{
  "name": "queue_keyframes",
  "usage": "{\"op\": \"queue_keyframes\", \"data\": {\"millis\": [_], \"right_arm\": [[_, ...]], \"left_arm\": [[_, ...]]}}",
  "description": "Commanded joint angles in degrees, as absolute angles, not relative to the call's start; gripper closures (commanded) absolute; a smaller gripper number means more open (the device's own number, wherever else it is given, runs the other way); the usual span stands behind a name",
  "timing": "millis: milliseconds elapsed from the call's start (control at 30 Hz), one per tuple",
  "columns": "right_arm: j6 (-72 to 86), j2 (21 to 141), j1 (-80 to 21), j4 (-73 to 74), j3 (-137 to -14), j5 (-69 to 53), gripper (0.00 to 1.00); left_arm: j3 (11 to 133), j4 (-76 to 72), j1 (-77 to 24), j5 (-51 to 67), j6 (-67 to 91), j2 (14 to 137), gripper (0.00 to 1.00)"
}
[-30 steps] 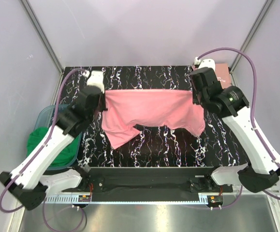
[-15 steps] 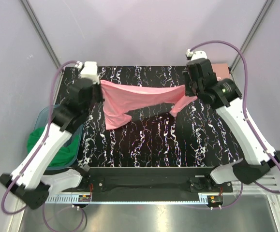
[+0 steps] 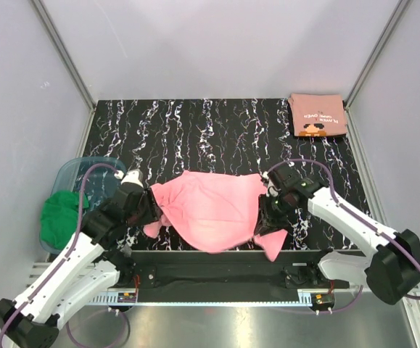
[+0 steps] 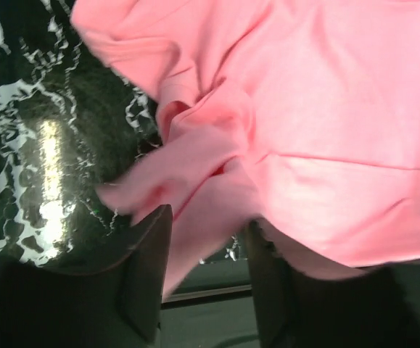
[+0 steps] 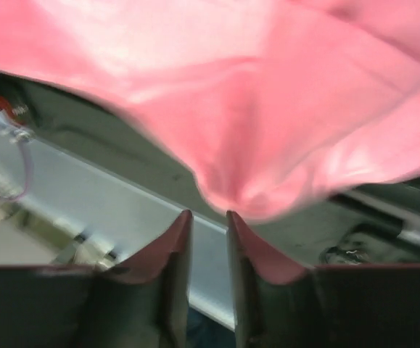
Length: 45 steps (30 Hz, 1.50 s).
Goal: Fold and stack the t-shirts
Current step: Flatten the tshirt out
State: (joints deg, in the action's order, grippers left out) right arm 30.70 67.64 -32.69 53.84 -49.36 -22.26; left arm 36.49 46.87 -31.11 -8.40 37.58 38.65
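The plain pink t-shirt (image 3: pixel 213 210) lies crumpled and unfolded between your two grippers, on the near part of the table. Its left edge bunches up right at the left gripper (image 3: pixel 151 210). Its right edge reaches the right gripper (image 3: pixel 262 217), and one corner spills over the table's near edge just behind that gripper, toward the arm bases.

From the left wrist view, your left fingers (image 4: pixel 148 268) stand spread, with a loose fold of the pink cloth hanging down into the gap between them. It drapes there and is not squeezed. From the right wrist view, your right fingers (image 5: pixel 173 254) are parted by only a narrow slit. Nothing sits inside it, and the pink cloth bulges just ahead of the tips.

The salmon t-shirt (image 3: pixel 317 116), with white lettering and a small dark print, lies folded flat well beyond your right gripper, in the far right corner of the black marbled table (image 3: pixel 217 130).

Outside your left gripper, on the table at its left edge, a clear blue tub (image 3: pixel 86 168) holds a green cloth (image 3: pixel 61 214).
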Motion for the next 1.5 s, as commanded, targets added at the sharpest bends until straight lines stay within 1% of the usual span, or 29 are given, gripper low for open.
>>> {"op": "queue_keyframes", "data": {"millis": [0, 33, 67, 100, 167, 200, 233, 267, 300, 367, 433, 500, 533, 600, 633, 700, 733, 767, 800, 833, 867, 933, 1000, 1033, 1167, 1333, 1467], "right_arm": [[32.4, 67.1, -33.1, 45.6, -49.1, -42.0, 0.58], [32.2, 67.2, -33.1, 46.0, -50.3, -41.6, 0.44], [31.8, 67.3, -33.0, 48.4, -51.7, -39.7, 0.3], [30.9, 67.7, -32.9, 49.6, -54.6, -34.5, 0.22], [31.3, 70.0, -32.1, 53.9, -57.1, -26.8, 0.17], [32.5, 71.5, -30.7, 55.9, -58.7, -17.8, 0.19], [35.4, 74.7, -29.8, 57.6, -59.1, -14.3, 0.25], [37.2, 76.1, -29.3, 59.8, -59.4, -11.4, 0.38], [39.5, 77.2, -28.2, 60.9, -59.1, -6.4, 0.48], [44.0, 77.7, -27.0, 61.2, -57.5, -3.3, 0.68], [47.0, 74.0, -23.7, 59.7, -53.4, -3.3, 0.65], [49.7, 69.0, -19.4, 58.3, -49.0, -3.0, 0.56], [50.5, 67.4, -17.9, 58.1, -47.8, -2.6, 0.54], [52.6, 63.2, -16.0, 58.4, -45.3, -0.9, 0.5], [53.4, 62.0, -14.3, 59.1, -44.6, -0.4, 0.5], [54.8, 60.0, -12.7, 59.0, -42.3, 0.9, 0.5], [55.2, 60.1, -10.7, 59.0, -41.5, 0.8, 0.51], [55.5, 60.4, -9.6, 58.5, -39.7, 0.2, 0.5], [54.9, 61.3, -8.7, 57.5, -38.7, -2.2, 0.5], [54.5, 61.7, -7.7, 54.5, -37.8, -3.5, 0.47], [54.1, 62.3, -7.4, 53.1, -36.2, -5.5, 0.45], [53.1, 64.1, -6.9, 50.5, -35.4, -7.0, 0.44], [52.8, 65.6, -6.8, 50.9, -35.5, -7.6, 0.46], [52.9, 65.7, -6.8, 51.6, -35.6, -7.7, 0.49], [53.4, 63.9, -6.6, 51.9, -35.2, -7.3, 0.52], [54.1, 64.3, -6.5, 48.8, -33.7, -7.8, 0.55], [54.6, 66.2, -6.5, 48.3, -33.0, -9.1, 0.62]], "left_arm": [[39.3, 43.1, -31.4, -3.7, 40.6, 37.3, 0.46], [39.6, 42.7, -31.4, -3.6, 40.3, 37.4, 0.43], [40.7, 42.3, -31.4, -3.8, 40.0, 37.5, 0.38], [41.4, 42.1, -31.4, -4.0, 39.6, 37.8, 0.37], [43.3, 42.0, -31.4, -4.5, 38.9, 38.3, 0.38], [43.9, 42.1, -31.4, -4.8, 38.8, 38.8, 0.41], [44.3, 42.1, -31.4, -5.0, 38.8, 39.0, 0.43], [44.6, 41.8, -31.5, -5.2, 38.8, 39.0, 0.45], [44.9, 41.6, -31.6, -5.0, 38.8, 39.3, 0.47], [45.1, 40.4, -31.5, -4.4, 38.2, 40.0, 0.48], [44.9, 39.0, -31.5, -2.2, 37.6, 42.0, 0.49], [44.5, 36.0, -31.6, 1.3, 36.9, 44.0, 0.49], [44.5, 34.0, -31.9, 2.3, 36.6, 46.4, 0.49], [45.3, 32.6, -33.3, 3.6, 35.9, 50.1, 0.49], [45.8, 31.7, -34.1, 3.7, 35.7, 54.0, 0.49], [46.8, 30.4, -36.6, 4.2, 35.1, 58.0, 0.49], [47.9, 28.8, -37.2, 4.6, 35.0, 60.5, 0.49], [48.7, 28.2, -37.8, 5.1, 35.0, 65.8, 0.49], [49.7, 28.0, -38.6, 6.8, 35.2, 69.1, 0.49], [52.4, 27.6, -39.1, 7.3, 35.2, 72.2, 0.48], [53.7, 27.5, -39.8, 8.5, 35.2, 77.9, 0.48], [56.2, 27.2, -40.3, 9.2, 35.4, 81.9, 0.48], [59.1, 27.0, -41.0, 9.3, 35.2, 85.3, 0.48], [59.9, 26.8, -41.1, 9.3, 35.1, 85.8, 0.48], [62.0, 27.6, -41.4, 8.9, 34.4, 86.1, 0.48], [60.6, 29.4, -41.4, 7.2, 34.0, 83.8, 0.48], [59.3, 30.8, -41.3, 5.5, 33.8, 80.4, 0.48]]}}
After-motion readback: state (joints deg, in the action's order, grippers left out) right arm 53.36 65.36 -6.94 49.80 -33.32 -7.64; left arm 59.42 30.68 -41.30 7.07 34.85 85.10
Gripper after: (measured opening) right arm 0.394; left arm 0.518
